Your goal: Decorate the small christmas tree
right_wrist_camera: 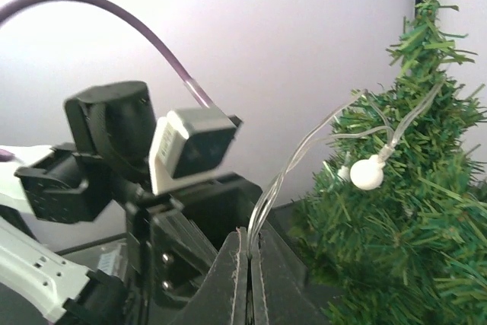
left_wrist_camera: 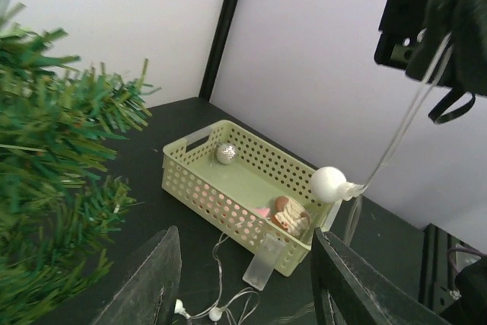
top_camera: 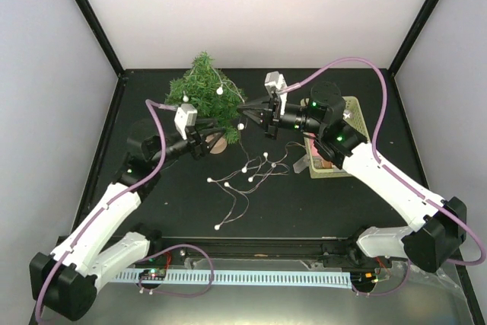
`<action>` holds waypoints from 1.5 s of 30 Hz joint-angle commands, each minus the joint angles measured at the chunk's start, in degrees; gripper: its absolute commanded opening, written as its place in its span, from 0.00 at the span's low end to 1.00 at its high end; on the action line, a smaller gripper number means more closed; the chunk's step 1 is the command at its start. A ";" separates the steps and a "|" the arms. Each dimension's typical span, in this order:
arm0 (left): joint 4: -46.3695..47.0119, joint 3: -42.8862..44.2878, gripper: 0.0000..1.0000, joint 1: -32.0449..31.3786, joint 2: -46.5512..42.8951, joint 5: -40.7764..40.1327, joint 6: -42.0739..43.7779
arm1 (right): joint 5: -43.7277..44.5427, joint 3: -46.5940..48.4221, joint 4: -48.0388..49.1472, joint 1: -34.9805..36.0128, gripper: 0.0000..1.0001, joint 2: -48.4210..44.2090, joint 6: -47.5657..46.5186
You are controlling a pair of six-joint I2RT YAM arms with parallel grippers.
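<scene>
Tension is deciding how well this drape goes. The right gripper (top_camera: 245, 112) is pinching the thin clear wire of the light string (top_camera: 245, 167) tight between its closed fingers, just beside the right flank of the small christmas tree (top_camera: 202, 87). From that pinch the wire is running up to a white bulb (right_wrist_camera: 367, 173) resting on the needles. To do the step well, the arm should be carrying the wire round the cone with some slack, letting each loop sink among the branches rather than dragging across the tips. A hard pull is likely to topple so light a tree or strip off the loops lying on it. The left gripper (top_camera: 207, 142) is hovering high at the tree's near side, its fingers apart with nothing between them, well placed to steady the trunk or take the wire. Much of the string is lying loose on the black table (top_camera: 319, 211) between the arms, so it should be feeding freely, clear of the pale green basket (left_wrist_camera: 217, 207).

The tree is standing upright at the far left-centre of the table. It is a bushy dark green cone of bristly needles on a round light-wood base (top_camera: 218, 144), with a few white bulbs showing on its upper branches.
</scene>
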 commanded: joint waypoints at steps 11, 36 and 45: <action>12.74 -1.77 0.56 -7.26 6.17 2.44 2.53 | -2.47 -0.66 10.51 1.06 0.01 0.90 10.10; 18.72 -4.62 0.61 -9.01 11.11 2.19 2.42 | -1.76 0.25 13.36 1.09 0.01 2.57 13.25; 16.36 -3.80 0.34 -9.06 12.34 2.72 3.43 | -0.81 0.24 14.47 1.06 0.01 3.38 13.92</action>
